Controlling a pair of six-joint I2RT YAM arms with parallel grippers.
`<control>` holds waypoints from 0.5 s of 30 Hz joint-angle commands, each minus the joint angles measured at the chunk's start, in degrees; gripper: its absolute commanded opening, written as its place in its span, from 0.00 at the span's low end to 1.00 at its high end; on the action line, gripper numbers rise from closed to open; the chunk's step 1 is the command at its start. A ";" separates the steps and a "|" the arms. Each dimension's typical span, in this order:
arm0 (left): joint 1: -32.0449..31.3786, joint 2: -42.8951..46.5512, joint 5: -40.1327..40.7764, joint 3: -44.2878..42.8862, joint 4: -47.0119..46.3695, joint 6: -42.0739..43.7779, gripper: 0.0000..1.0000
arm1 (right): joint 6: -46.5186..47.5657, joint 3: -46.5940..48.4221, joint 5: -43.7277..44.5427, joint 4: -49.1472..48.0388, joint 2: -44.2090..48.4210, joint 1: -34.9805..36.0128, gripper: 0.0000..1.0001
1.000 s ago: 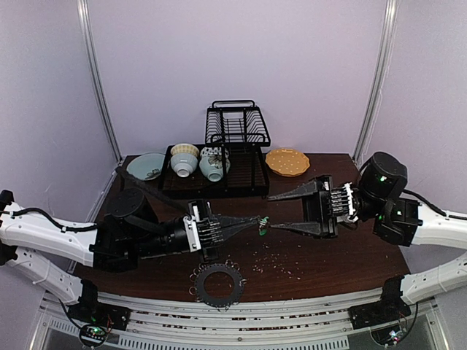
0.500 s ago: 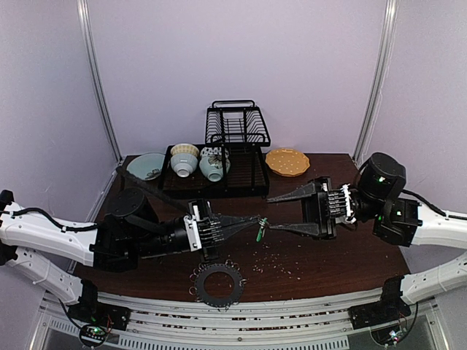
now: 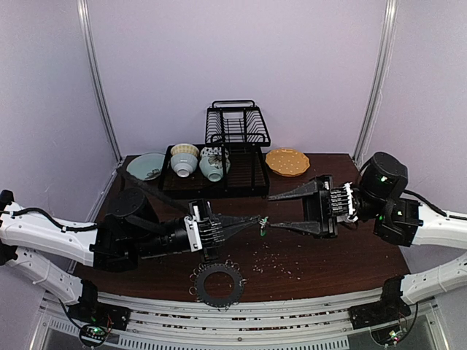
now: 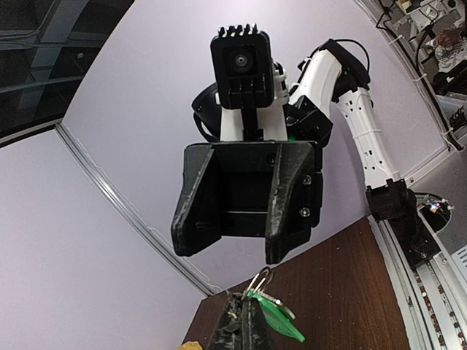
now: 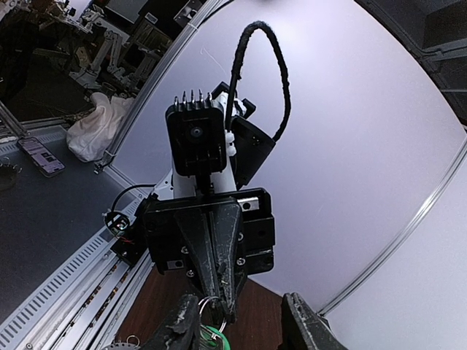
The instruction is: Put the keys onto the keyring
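Left pincer (image 3: pixel 255 219) is clamped on the green key (image 3: pixel 261 232), which I see hanging in the air above the table (image 3: pixel 339 255), well apart from the keyring (image 3: pixel 219 284) lying near the front edge, while my right pincer (image 3: pixel 271 212) faces it with jaws apart, grasping nothing.

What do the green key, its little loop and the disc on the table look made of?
The key has a bright green, matte head: looks plastic. The loop on it is thin, silvery, glinting: likely steel wire. The disc is flat, dark grey, dull: plastic or coated metal, I cannot tell.
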State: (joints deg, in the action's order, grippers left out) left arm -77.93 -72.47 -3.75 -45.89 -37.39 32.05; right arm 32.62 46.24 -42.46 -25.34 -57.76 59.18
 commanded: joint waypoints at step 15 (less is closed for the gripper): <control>0.06 -0.56 10.82 -5.32 -0.44 -13.15 0.00 | -8.38 -7.71 13.90 -13.94 2.19 -0.04 0.38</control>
State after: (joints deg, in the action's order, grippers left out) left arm -77.93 -73.21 3.18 -50.41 -35.86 23.62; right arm 30.17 41.45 -34.83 -27.97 -55.53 59.16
